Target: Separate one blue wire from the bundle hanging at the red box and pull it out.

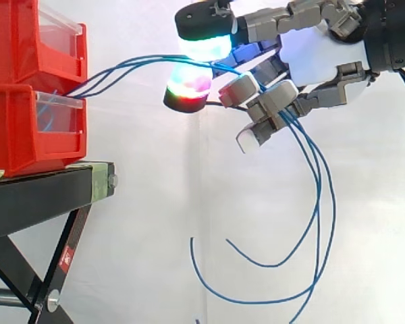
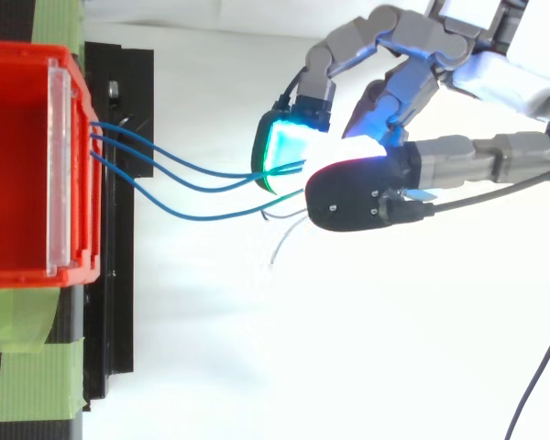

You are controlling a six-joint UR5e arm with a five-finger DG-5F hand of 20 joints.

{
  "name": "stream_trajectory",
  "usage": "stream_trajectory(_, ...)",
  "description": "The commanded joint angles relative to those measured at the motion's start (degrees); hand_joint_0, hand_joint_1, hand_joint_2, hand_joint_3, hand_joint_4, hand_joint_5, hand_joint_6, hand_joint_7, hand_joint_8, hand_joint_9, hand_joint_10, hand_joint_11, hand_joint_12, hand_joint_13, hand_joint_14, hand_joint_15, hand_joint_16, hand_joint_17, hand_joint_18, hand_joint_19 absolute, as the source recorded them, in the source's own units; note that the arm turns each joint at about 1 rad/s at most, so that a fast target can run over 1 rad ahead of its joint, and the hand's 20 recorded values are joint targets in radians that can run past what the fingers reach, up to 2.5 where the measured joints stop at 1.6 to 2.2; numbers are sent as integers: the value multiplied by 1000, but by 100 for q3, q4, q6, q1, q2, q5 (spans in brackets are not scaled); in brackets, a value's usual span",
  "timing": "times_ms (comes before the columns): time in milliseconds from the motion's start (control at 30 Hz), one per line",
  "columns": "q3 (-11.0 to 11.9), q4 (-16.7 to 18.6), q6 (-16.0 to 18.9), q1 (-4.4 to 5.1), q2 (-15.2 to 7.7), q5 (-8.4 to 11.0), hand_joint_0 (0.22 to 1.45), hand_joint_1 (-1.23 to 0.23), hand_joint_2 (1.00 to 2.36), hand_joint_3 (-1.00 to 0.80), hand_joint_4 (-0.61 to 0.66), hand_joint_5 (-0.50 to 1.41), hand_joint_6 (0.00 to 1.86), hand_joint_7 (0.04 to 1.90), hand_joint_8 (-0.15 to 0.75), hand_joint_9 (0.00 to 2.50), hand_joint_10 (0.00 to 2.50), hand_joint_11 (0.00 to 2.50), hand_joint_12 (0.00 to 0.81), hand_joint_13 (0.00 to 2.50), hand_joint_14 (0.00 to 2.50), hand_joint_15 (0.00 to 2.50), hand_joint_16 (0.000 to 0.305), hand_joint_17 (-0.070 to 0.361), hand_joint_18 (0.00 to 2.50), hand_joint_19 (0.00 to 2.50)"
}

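- Side view: pinches blue wires (image 1: 121, 65) between glowing pads (image 1: 204, 47) of the hand (image 1: 317, 54), right of the red box (image 1: 27, 101).
- Top view: counts three wires from box to hand, all anchored; possibly grips several; yet to single one out or pull it free.

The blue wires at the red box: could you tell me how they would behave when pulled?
Probably floppy: the blue wires sag in long loops below the hand. Likely light, being thin. Smooth-looking, so one might slip.
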Motion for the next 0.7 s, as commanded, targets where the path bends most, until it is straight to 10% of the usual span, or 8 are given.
stream_trajectory(0,1,0,4,-1,3,0,622,-664,1214,-76,-41,-199,958,878,355,1268,0,1510,466,1204,482,1413,59,132,941,661)
stream_trajectory(33,1,0,4,-1,3,0,653,-730,1003,-87,72,-202,951,817,344,1260,0,1528,463,1205,452,1434,58,129,925,671)
stream_trajectory(200,1,0,4,-1,3,0,654,-681,1002,-43,-55,-193,958,911,353,1272,0,1522,456,1207,442,1440,57,129,928,669)
stream_trajectory(367,10,0,-5,-1,3,0,577,-609,1371,-88,-2,-195,963,870,365,1276,36,1495,484,1209,508,1380,60,136,950,662)
stream_trajectory(400,10,0,-5,-1,-5,0,598,-673,1000,-110,88,-188,953,860,379,1279,49,1480,501,1205,544,1363,63,141,960,658)
stream_trajectory(500,18,0,-5,-1,-5,0,608,-649,1003,-134,32,-183,946,918,344,1290,2,1490,478,1207,490,1390,61,137,945,672)
stream_trajectory(667,18,0,4,-1,3,0,578,-597,1310,-91,-57,-185,952,931,350,1290,1,1482,487,1206,504,1373,62,139,958,657)
